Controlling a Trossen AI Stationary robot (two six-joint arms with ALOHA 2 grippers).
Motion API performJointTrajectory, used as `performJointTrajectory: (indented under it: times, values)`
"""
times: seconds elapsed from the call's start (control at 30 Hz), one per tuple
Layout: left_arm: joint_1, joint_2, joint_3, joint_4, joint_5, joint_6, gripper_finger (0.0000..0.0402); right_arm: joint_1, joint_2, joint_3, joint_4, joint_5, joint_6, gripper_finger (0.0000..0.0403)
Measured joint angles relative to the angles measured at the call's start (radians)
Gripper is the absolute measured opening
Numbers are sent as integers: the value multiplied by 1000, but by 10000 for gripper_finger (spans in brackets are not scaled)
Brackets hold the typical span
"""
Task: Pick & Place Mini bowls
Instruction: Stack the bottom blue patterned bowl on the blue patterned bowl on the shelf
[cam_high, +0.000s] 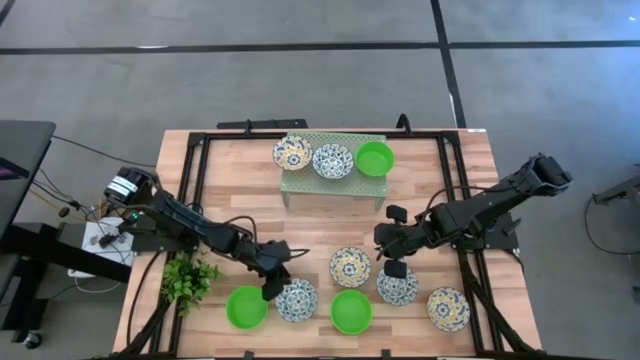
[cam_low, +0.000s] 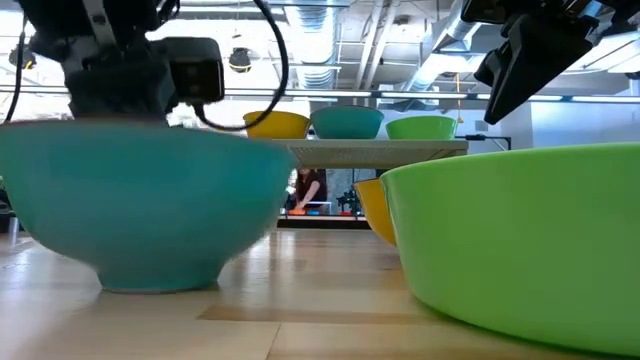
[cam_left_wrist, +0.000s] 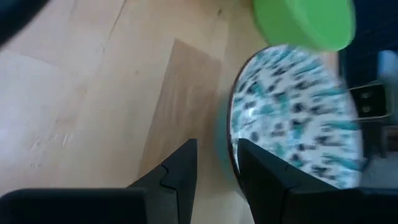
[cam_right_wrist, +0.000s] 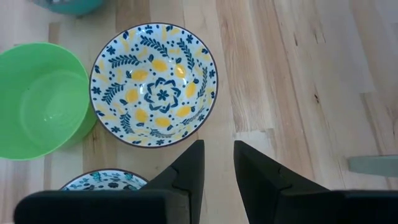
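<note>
Three mini bowls sit on the pale green rack at the far side: two floral and one green. Six stand on the table near the front edge. My left gripper is open at the left rim of a blue floral bowl, one finger inside, one outside. That bowl rests on its foot. My right gripper hovers narrowly open near the right edge of the yellow floral bowl, just left of another blue floral bowl. My left gripper straddles the blue floral bowl's rim from above, one finger inside the bowl and one outside. A strip of table shows between the outer finger and the wall. Whether the inner finger touches the bowl, I cannot tell.
Green bowls flank the left gripper's bowl; one more floral bowl stands at the right front. A leafy plant sits by the left arm. Bare wood lies between rack and front row. A person shows far behind the table.
</note>
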Motion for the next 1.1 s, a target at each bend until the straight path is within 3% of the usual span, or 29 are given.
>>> performJointTrajectory:
  times: [0.27,0.43,0.57,0.8,1.1]
  values:
    - [-6,49,9,0,26,13,109,-1,0,0,1,0,-52,81]
    - [-5,56,9,2,20,52,62,-1,0,0,28,1,-76,81]
    - [0,39,10,10,-26,67,14,0,0,0,168,0,-257,81]
    - [35,-52,8,3,-116,55,23,-15,0,0,427,-81,-542,95]
    - [157,-169,8,3,-206,113,20,-97,142,2,625,-207,-752,169]
